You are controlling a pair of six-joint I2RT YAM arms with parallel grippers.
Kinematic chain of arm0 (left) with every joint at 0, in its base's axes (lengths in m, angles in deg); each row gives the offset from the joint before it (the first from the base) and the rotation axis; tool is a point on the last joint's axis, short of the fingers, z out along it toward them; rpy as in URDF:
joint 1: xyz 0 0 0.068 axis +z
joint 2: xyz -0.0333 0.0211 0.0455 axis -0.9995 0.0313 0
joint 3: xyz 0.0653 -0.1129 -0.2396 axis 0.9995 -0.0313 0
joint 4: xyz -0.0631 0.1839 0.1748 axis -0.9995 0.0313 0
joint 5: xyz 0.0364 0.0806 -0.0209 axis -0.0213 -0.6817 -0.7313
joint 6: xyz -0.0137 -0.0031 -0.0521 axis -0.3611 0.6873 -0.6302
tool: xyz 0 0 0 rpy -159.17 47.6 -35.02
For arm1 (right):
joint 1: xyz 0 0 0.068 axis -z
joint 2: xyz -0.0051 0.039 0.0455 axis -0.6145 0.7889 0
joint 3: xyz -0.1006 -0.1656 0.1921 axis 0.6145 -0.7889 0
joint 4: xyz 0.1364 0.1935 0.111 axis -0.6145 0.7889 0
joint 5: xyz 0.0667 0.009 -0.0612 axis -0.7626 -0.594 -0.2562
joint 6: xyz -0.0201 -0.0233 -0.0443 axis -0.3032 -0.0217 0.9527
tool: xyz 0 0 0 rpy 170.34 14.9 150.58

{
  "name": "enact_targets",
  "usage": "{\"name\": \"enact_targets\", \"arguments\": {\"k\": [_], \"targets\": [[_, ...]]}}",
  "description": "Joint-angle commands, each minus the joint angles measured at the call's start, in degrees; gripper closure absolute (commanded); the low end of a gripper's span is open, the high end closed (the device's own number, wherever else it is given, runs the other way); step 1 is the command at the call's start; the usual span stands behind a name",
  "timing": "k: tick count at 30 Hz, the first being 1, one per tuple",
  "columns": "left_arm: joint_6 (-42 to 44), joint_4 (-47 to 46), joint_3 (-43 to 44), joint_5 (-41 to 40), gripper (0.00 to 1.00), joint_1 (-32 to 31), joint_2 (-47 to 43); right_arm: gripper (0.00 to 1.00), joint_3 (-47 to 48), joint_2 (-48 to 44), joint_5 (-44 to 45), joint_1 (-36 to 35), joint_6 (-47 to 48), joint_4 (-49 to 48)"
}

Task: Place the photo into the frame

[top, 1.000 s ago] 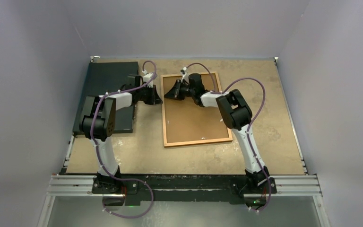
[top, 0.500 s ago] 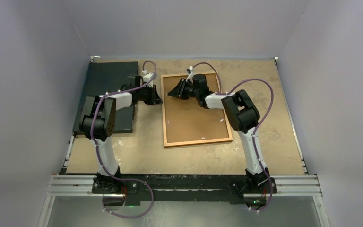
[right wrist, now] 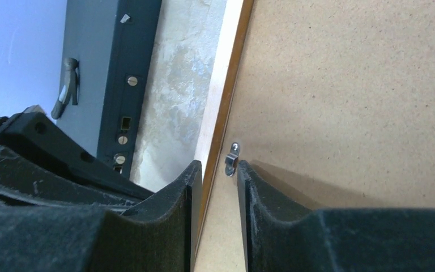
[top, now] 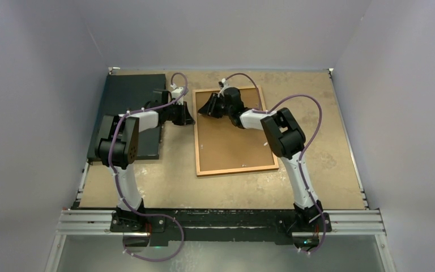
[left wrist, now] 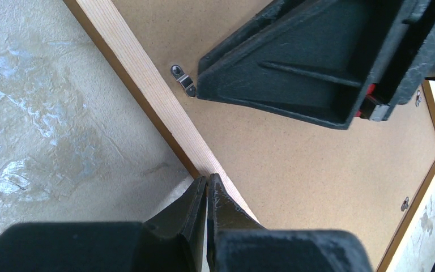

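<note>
The frame (top: 238, 169) lies face down mid-table, its orange-brown border around a plain brown backing board (top: 232, 141). The photo is hidden. My left gripper (top: 188, 117) is shut, its tips at the frame's left border (left wrist: 141, 85) in the left wrist view (left wrist: 207, 180). My right gripper (top: 205, 107) is slightly open over the frame's far left corner. In the right wrist view (right wrist: 215, 170) its jaws straddle the border's inner edge (right wrist: 218, 113), right behind a small metal clip (right wrist: 232, 158). That clip (left wrist: 183, 79) and the right gripper (left wrist: 294, 68) also show in the left wrist view.
A dark grey-black case (top: 127, 113) lies at the far left, partly under my left arm; its edge with screws shows in the right wrist view (right wrist: 130, 68). Grey walls enclose the table on three sides. More clips sit along the frame's other edges (left wrist: 405, 203).
My right gripper shifted a little right, then back left to the frame's far left corner. My left arm and the frame have not moved.
</note>
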Motion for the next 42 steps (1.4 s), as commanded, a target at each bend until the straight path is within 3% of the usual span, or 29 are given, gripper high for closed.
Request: {"name": "enact_targets", "arguments": {"k": [1,27,42], "targets": [[0.64,0.74,-1.51,-1.69,1.00,-0.33,1.87,0.68,3.72,1.63,0.67,-0.88,2.00,2.86],[0.52,0.13,-1.61,-1.29,1.00,-0.26,1.99,0.72,4.89,3.93,-0.58,-1.93,-0.31,3.34],[0.49,0.11,-1.46,-1.06,1.00,-0.28,2.36,0.77,-4.08,1.31,9.23,-3.55,-9.28,-5.15]]}}
